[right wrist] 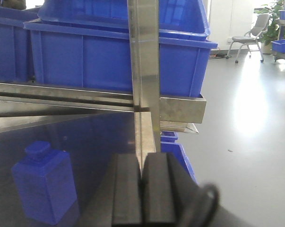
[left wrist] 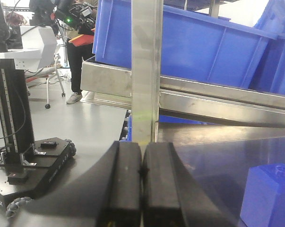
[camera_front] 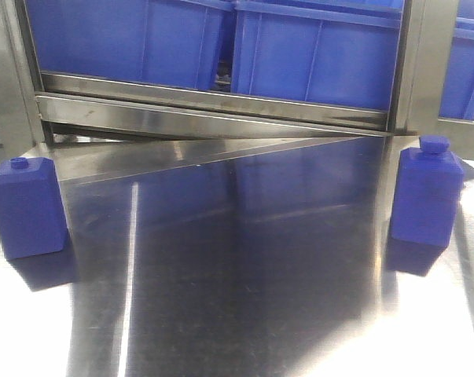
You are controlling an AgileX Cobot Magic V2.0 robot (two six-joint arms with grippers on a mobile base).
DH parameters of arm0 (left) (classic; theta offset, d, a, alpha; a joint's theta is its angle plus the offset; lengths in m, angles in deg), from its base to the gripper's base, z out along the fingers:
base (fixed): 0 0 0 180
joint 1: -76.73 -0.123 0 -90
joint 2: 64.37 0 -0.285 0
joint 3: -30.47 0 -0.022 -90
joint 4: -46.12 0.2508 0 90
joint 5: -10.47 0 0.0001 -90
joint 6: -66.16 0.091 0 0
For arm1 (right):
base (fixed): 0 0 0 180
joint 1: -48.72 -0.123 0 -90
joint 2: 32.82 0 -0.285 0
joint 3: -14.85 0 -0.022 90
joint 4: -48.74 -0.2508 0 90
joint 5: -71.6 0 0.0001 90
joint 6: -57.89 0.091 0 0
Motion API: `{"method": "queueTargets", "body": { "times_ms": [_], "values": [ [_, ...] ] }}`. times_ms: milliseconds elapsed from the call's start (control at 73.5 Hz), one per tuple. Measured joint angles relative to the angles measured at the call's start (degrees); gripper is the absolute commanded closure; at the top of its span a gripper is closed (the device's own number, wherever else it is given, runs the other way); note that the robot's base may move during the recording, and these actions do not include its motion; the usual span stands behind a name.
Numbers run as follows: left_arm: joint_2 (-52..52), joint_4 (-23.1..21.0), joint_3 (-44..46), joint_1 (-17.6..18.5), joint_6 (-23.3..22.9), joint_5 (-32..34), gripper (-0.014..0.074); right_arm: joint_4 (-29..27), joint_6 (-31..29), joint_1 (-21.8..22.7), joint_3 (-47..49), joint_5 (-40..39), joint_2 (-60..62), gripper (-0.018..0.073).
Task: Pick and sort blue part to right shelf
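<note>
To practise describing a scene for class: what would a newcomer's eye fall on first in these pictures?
The left blue bottle and the right blue bottle stand upright near opposite edges of the shiny steel table. Behind them, blue bins line the shelf. The left gripper and right gripper are shut, empty.

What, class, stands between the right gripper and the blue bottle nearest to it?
Nothing visible. In the right wrist view the blue bottle stands on bare steel table to the left of the shut right gripper. The shelf post rises straight ahead, not between them.
</note>
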Motion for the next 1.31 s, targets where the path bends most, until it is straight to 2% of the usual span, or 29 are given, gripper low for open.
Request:
{"method": "queueTargets", "body": {
  "times_ms": [462, 734, 816, 938, 1061, 1183, 1306],
  "values": [
    [0.00, 0.00, 0.00, 0.00, 0.00, 0.50, 0.0463, 0.00, 0.00, 0.00, 0.00, 0.00, 0.00, 0.0501],
    [0.00, 0.00, 0.80, 0.00, 0.00, 6.47, 0.0463, 0.00, 0.00, 0.00, 0.00, 0.00, 0.00, 0.0501],
    [0.00, 0.00, 4.96, 0.00, 0.00, 2.06, 0.0454, 0.00, 0.00, 0.00, 0.00, 0.00, 0.00, 0.0501],
    [-3.54, 0.00, 16.10, 0.00, 0.00, -7.21, 0.0414, 0.00, 0.00, 0.00, 0.00, 0.00, 0.00, 0.0501],
    [-10.67, -0.04, 27.24, 0.00, 0.00, -18.82, 0.0281, 0.00, 0.00, 0.00, 0.00, 0.00, 0.00, 0.0501],
    [-18.20, -1.42, 34.36, 0.00, 0.00, -26.28, 0.0143, 0.00, 0.00, 0.00, 0.00, 0.00, 0.00, 0.0501],
    [-25.07, -3.83, 38.37, 1.89, 0.00, -32.08, 0.0060, 0.00, 0.00, 0.00, 0.00, 0.00, 0.00, 0.0501]
  ]
}}
